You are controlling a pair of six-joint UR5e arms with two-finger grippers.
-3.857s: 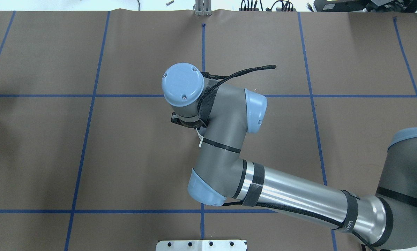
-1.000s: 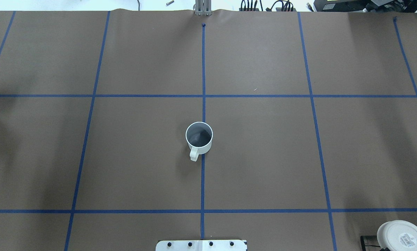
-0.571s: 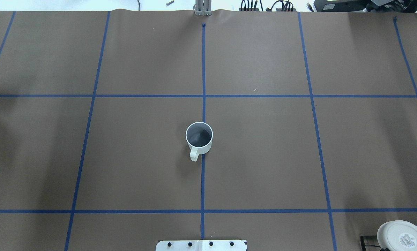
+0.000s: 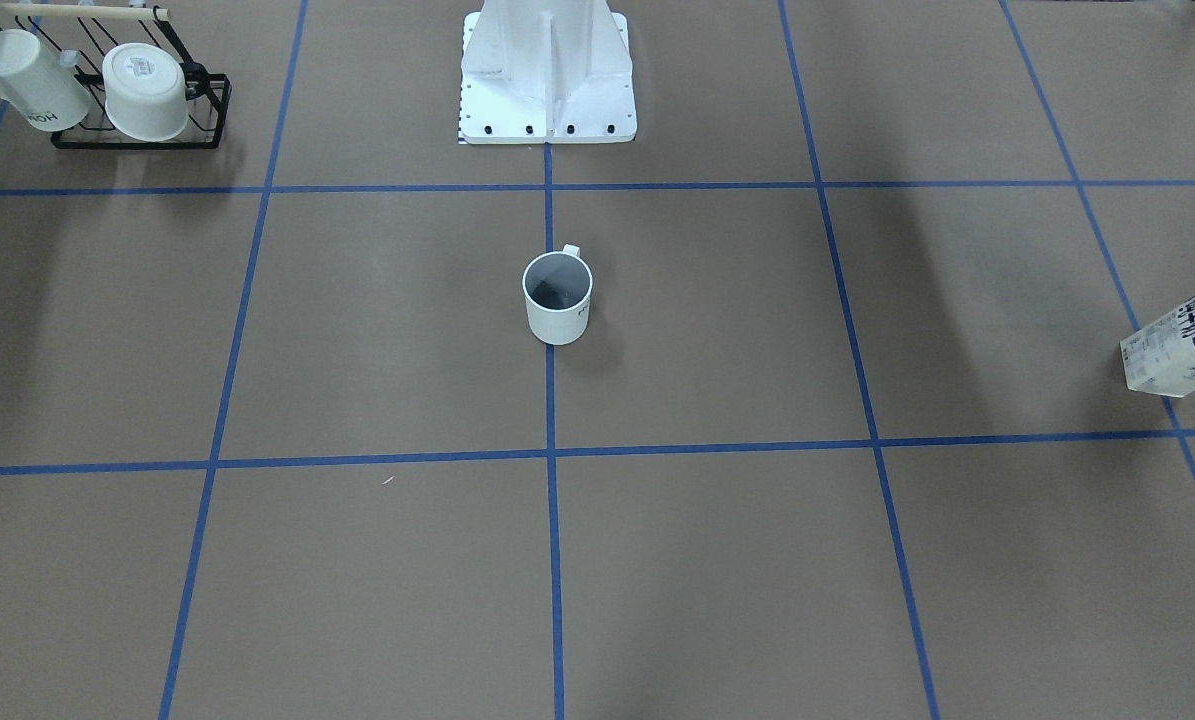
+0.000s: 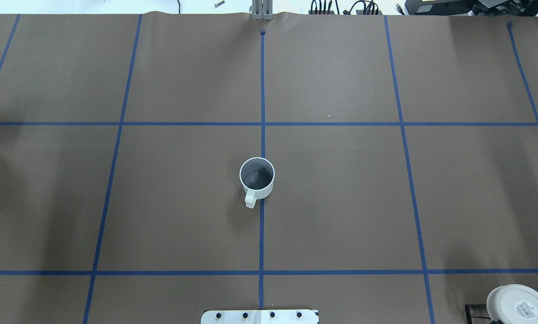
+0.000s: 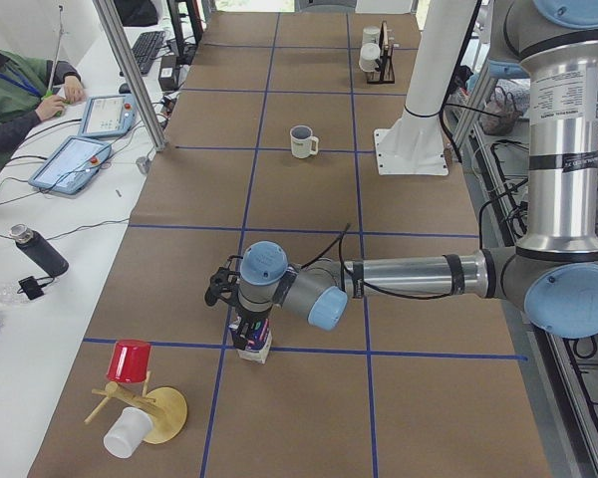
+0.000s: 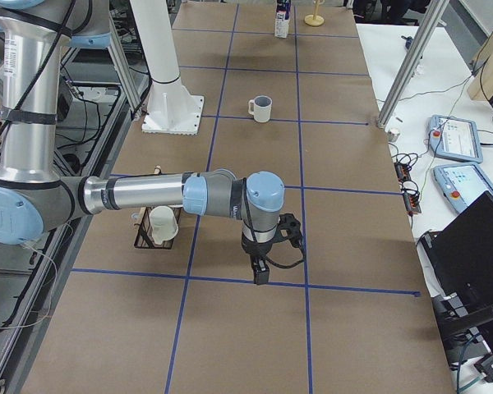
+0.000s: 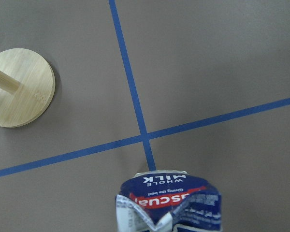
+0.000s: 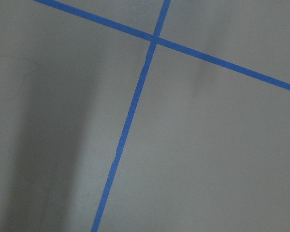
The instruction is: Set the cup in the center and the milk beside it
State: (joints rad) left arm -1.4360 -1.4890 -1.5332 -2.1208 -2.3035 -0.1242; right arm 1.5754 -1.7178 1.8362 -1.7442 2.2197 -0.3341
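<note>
The white cup (image 5: 256,177) stands upright on the tape line at the center of the brown table, handle toward the robot, with no gripper near it; it also shows in the front-facing view (image 4: 557,297). The blue-and-white milk carton (image 6: 252,339) stands at a tape crossing near the table's left end. My left gripper (image 6: 249,321) is right over the carton's top. The carton fills the bottom of the left wrist view (image 8: 169,200). No fingers show there, so I cannot tell whether the gripper is open or shut. My right gripper (image 7: 260,273) points down at bare table; I cannot tell its state.
A black rack (image 4: 137,135) with white cups stands near the robot's right side, and one wide tapered cup shows in the overhead view (image 5: 516,306). A wooden stand (image 6: 159,413) with a red and a white cup is beside the milk. The white robot base (image 4: 547,70) is behind the cup.
3.9 s ago the right arm hung over the table's center and hid the cup. It has since left the overhead view and the cup stands free. Nothing has moved in the last second.
</note>
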